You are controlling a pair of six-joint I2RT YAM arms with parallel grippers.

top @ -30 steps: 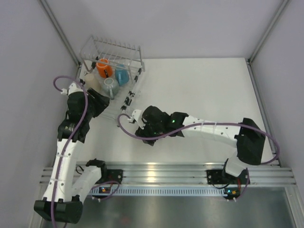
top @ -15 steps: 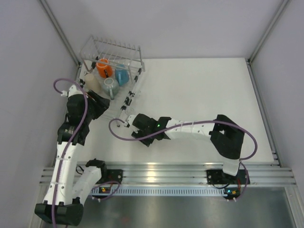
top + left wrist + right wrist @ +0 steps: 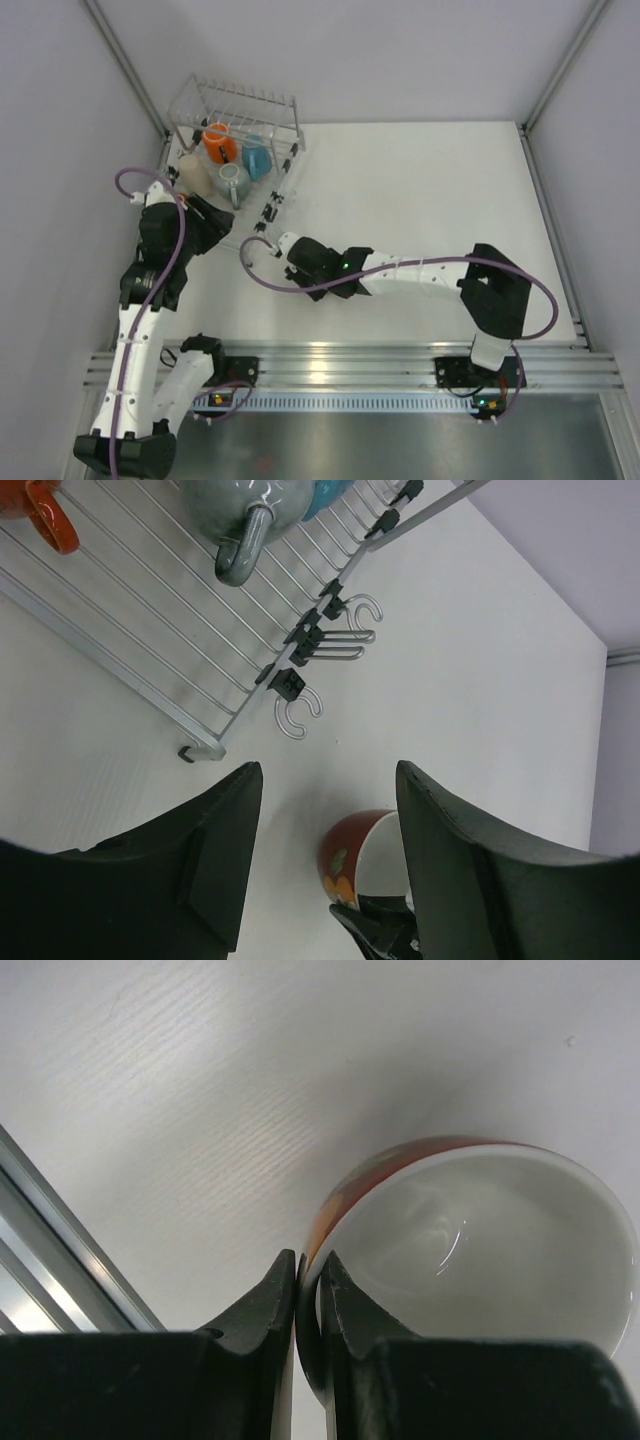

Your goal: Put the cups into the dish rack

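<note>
The wire dish rack (image 3: 283, 103) stands at the far left and also shows in the left wrist view (image 3: 140, 610). In it are an orange mug (image 3: 220, 144), a light blue mug (image 3: 256, 159), a beige tumbler (image 3: 192, 173) and a grey-green mug (image 3: 233, 181). My right gripper (image 3: 288, 248) is shut on the rim of a wide cup (image 3: 480, 1250), red outside and white inside, just off the rack's near corner. This cup also shows in the left wrist view (image 3: 362, 850). My left gripper (image 3: 328, 775) is open and empty above it, beside the rack.
Black clips and wire hooks (image 3: 335, 640) hang off the rack's right edge. The grey wall (image 3: 60, 200) runs close on the left. An aluminium rail (image 3: 350, 360) crosses the table's near edge in front of the arm bases.
My right arm swung its elbow left and then partly back, and its gripper shifted slightly left, returned and shut on the cup. The left arm barely moved.
</note>
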